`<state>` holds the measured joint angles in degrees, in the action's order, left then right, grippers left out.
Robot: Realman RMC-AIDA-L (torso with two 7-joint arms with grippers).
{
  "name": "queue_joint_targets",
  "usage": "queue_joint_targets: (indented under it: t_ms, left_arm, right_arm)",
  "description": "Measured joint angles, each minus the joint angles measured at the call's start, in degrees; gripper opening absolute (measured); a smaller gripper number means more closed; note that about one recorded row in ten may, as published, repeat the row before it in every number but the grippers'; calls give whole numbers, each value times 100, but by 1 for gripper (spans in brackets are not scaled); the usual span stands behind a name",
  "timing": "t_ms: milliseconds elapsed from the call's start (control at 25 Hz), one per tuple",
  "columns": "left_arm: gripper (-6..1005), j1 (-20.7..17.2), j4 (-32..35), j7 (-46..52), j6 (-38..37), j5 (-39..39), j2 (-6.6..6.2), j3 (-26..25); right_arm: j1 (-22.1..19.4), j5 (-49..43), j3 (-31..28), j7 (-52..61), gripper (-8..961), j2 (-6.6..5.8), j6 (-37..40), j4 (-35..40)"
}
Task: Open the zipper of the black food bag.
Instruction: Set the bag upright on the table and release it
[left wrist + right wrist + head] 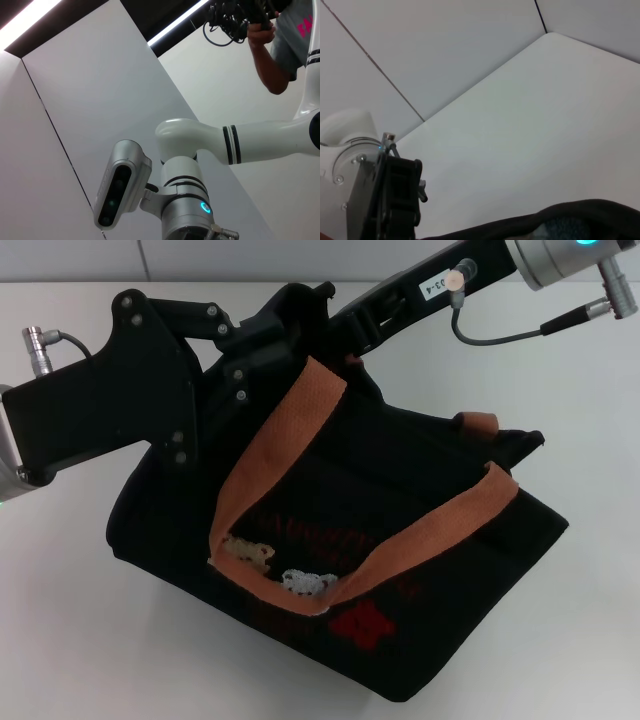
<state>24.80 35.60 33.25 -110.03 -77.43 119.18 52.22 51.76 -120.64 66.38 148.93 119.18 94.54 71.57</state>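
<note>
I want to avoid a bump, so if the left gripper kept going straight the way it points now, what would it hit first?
Probably the right gripper. The left gripper points across the far top edge of the black food bag, and the two nearly meet there, though depth is unclear.

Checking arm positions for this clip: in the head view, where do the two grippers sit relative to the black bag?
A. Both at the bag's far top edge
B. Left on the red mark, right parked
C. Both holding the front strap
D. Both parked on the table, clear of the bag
A: the left gripper and right gripper both meet the bag at its far top edge, behind the straps; their fingertips are hidden.
</note>
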Motion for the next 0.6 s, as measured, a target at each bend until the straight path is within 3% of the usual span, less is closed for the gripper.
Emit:
queue_joint_targets:
  t_ms: [160,600]
  left_arm:
    - [102,7,0,-1,0,0,0,0]
    - [102,17,0,-3,8,0,0,-2]
  right_arm:
    - [59,-15,0,25,508,-1,27,-4]
    - [84,-183,19,70,381,3,50,-92]
